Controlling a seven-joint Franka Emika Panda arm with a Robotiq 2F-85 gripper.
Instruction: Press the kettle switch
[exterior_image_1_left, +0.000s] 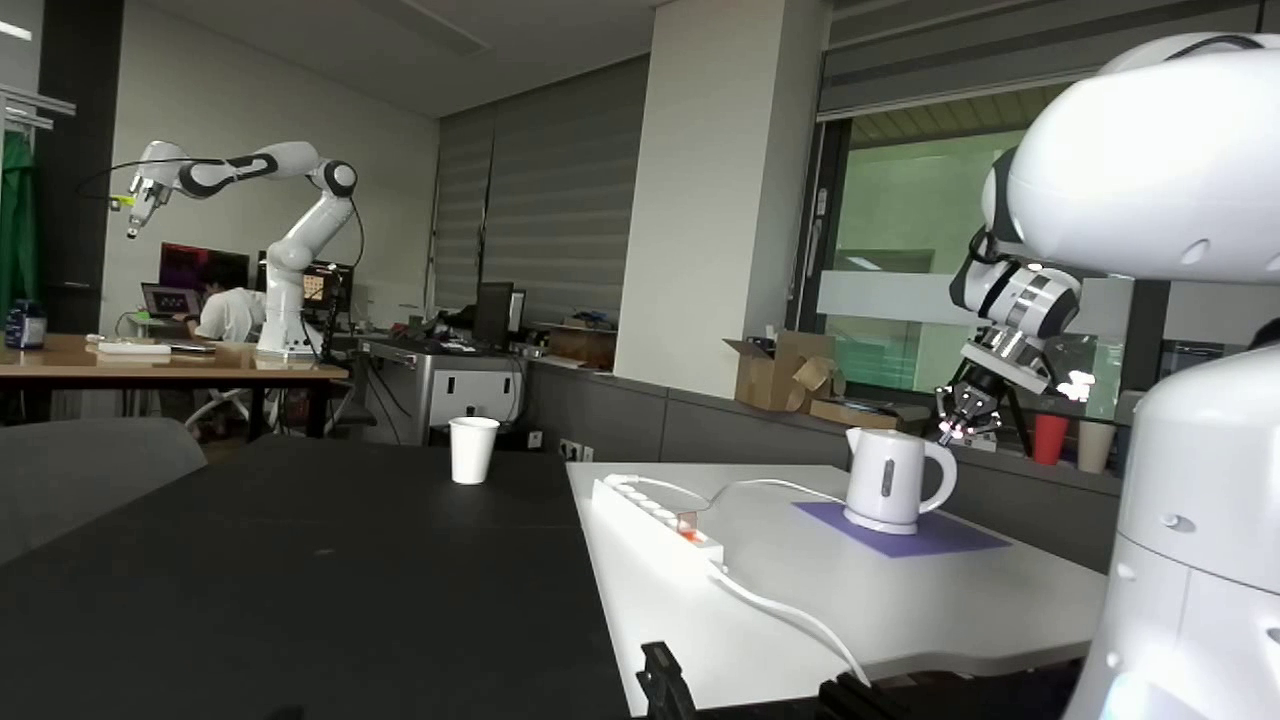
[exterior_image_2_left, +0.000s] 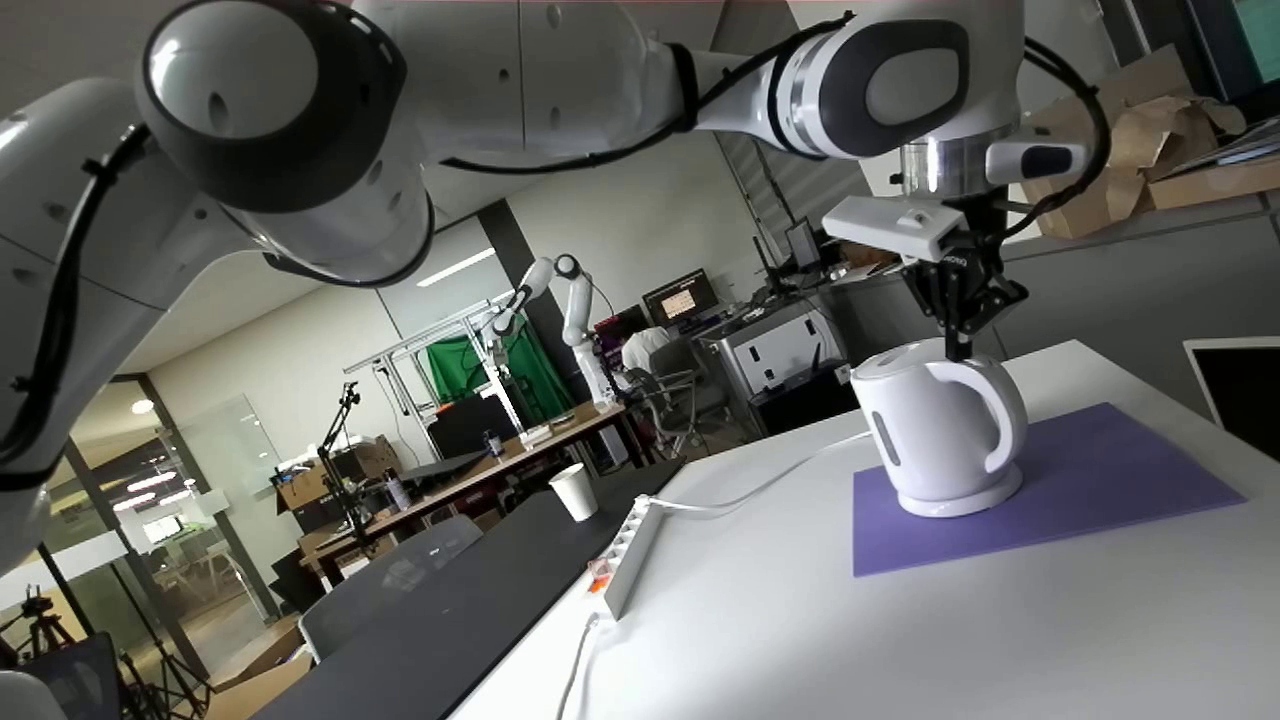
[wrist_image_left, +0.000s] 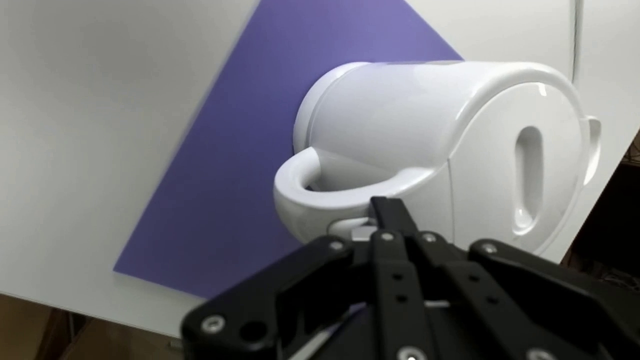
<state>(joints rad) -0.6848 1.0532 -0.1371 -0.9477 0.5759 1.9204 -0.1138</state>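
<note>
"Checking the kettle (exterior_image_2_left: 935, 430) pos. — where's it at?"

"Upright on the purple mat (exterior_image_2_left: 1100, 480), which lies on the white surface (exterior_image_2_left: 800, 620). Lid (wrist_image_left: 502, 167) on, spout (exterior_image_1_left: 854, 441) at one side, loop handle (wrist_image_left: 320, 207) at the opp. side, grey gauge strip (exterior_image_1_left: 887, 478) down the body."

"OK. And the gripper (exterior_image_2_left: 958, 348)?"

"Pointing down at the upper end of the handle, fingers (wrist_image_left: 387, 215) pressed together. In the wrist view their tips are right at a pale switch tab (wrist_image_left: 362, 233) on the handle (partly hidden by them, so can't tell if it's up or down)."

"Contact, y/n?"

"Can't say for sure — touching or just beside it, v. close either way."

"Cord (exterior_image_2_left: 700, 507)?"

"White, runs from the power strip (exterior_image_2_left: 632, 555) across the surface to behind the kettle. Strip has an orange-red piece (exterior_image_2_left: 600, 575) nr one end."

"Other stuff?"

"Plain white cup (exterior_image_1_left: 472, 450), upright on the black surface (exterior_image_1_left: 330, 590), well apart from the kettle; shows in both exterior views. Bkgd, in an exterior view: red cup (exterior_image_1_left: 1049, 438) and a beige cup (exterior_image_1_left: 1094, 446) by the window (exterior_image_1_left: 910, 220), a cardboard box (exterior_image_1_left: 775, 380), another white arm (exterior_image_1_left: 300, 245) mounted on a brown surface (exterior_image_1_left: 50, 360), and a person (exterior_image_1_left: 232, 315) in a white top nr some screens (exterior_image_1_left: 190, 262)."
</note>
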